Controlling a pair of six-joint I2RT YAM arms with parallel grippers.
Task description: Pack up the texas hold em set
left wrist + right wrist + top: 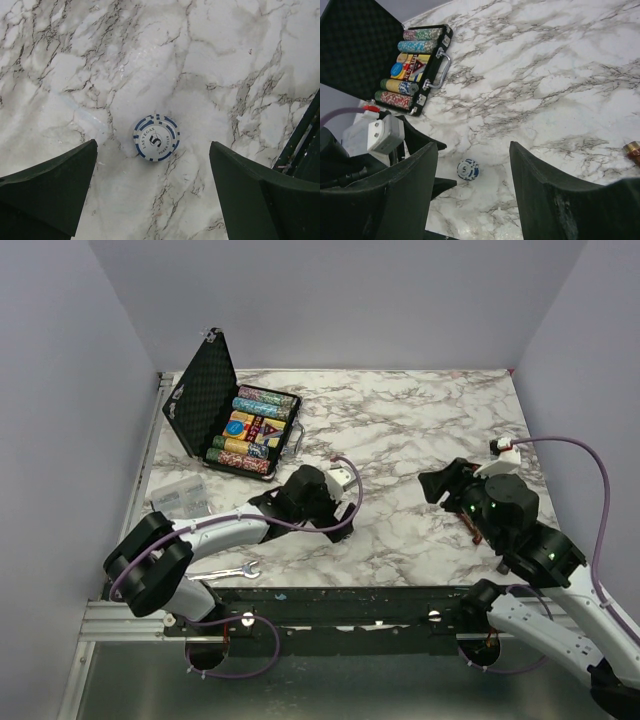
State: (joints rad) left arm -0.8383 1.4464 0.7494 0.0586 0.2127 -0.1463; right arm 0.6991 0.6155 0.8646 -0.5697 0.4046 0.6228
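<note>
One chip [156,138] | flat on marble [225,50], centred between left claw [153,150] tips, untouched | claw spread

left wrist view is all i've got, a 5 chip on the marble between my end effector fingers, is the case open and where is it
observer: Yes, the black case is open with its lid up, at the far left corner of the table.
operator: what's in it already
observer: Four rows of chips, with the card box lying between them.
operator: and the right arm, is it in my way
observer: The right end effector is open and holds nothing. Its camera sees your 5 chip lying flat between its own fingers, from the other side.
</note>
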